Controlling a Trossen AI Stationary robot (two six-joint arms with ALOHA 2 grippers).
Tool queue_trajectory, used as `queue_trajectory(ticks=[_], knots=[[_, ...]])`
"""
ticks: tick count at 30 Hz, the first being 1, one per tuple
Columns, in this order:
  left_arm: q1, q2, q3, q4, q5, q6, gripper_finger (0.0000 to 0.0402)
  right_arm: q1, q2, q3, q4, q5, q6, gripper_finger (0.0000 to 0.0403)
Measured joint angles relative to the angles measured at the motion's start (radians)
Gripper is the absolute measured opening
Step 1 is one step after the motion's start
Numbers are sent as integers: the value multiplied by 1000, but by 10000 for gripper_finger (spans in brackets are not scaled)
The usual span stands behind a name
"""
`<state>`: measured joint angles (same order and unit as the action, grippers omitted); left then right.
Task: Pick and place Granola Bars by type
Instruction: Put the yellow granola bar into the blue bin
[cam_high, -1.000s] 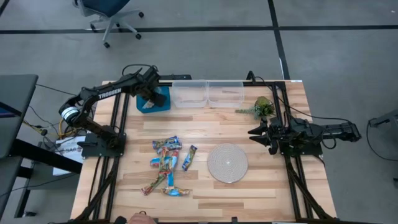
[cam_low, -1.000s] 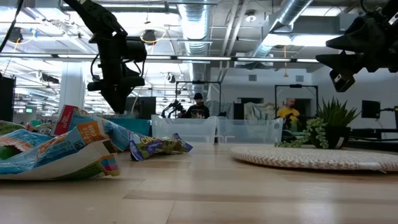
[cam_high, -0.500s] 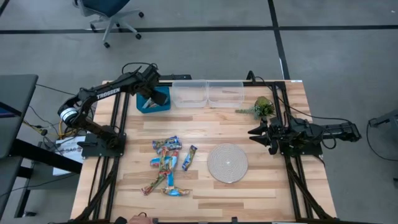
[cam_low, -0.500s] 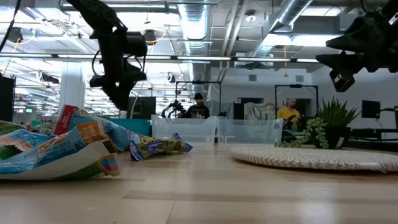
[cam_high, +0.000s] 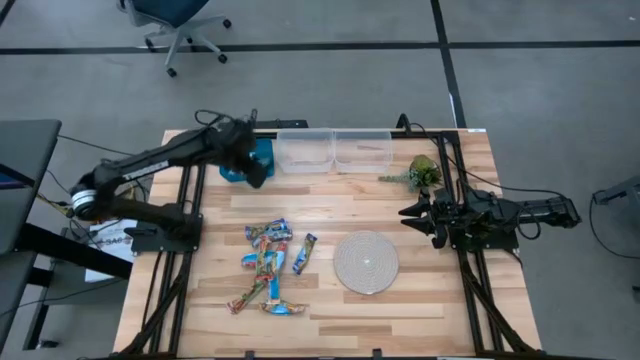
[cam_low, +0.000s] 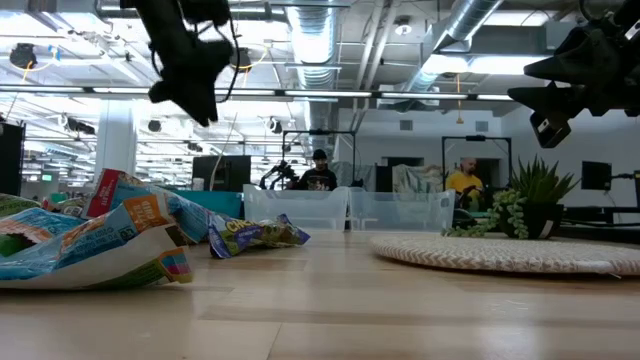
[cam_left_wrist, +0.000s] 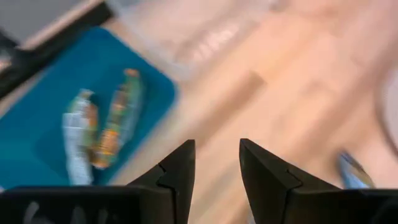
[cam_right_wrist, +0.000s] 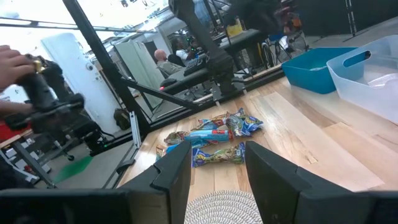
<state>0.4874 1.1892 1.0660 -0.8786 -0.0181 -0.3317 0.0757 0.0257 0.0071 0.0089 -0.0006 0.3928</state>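
Several granola bars (cam_high: 268, 265) lie in a loose heap on the wooden table, left of the round woven mat (cam_high: 365, 262). Two more bars (cam_left_wrist: 102, 127) lie flat in the teal bin (cam_left_wrist: 93, 68) at the far left. My left gripper (cam_high: 256, 178) hangs open above the bin's near edge, high over the table in the low view (cam_low: 195, 95), with nothing between its fingers (cam_left_wrist: 180, 168). My right gripper (cam_high: 413, 213) waits at the right side, open and pointing level toward the heap (cam_right_wrist: 214, 137).
Two clear bins (cam_high: 333, 150) stand side by side along the far edge, right of the teal bin (cam_high: 264, 150). A green plant sprig (cam_high: 420, 172) lies at the far right. A person's hand (cam_right_wrist: 18, 59) with a controller shows beyond the table.
My left gripper has risen out of the teal bin and come a little toward the table's near edge, tipping less steeply downward. The bars in the heap have not moved.
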Motion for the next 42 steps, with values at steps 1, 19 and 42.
queue_trajectory(ticks=[1, 19, 42], knots=[[-34, -11, 0, -10, 9, -1, 118, 0, 0, 0, 0, 0, 0, 144], [-704, -30, -17, 16, 110, 15, 118, 0, 0, 0, 0, 0, 0, 141], [-1042, 404, 0, 380, 143, -73, 176, 0, 0, 0, 0, 0, 0, 142]])
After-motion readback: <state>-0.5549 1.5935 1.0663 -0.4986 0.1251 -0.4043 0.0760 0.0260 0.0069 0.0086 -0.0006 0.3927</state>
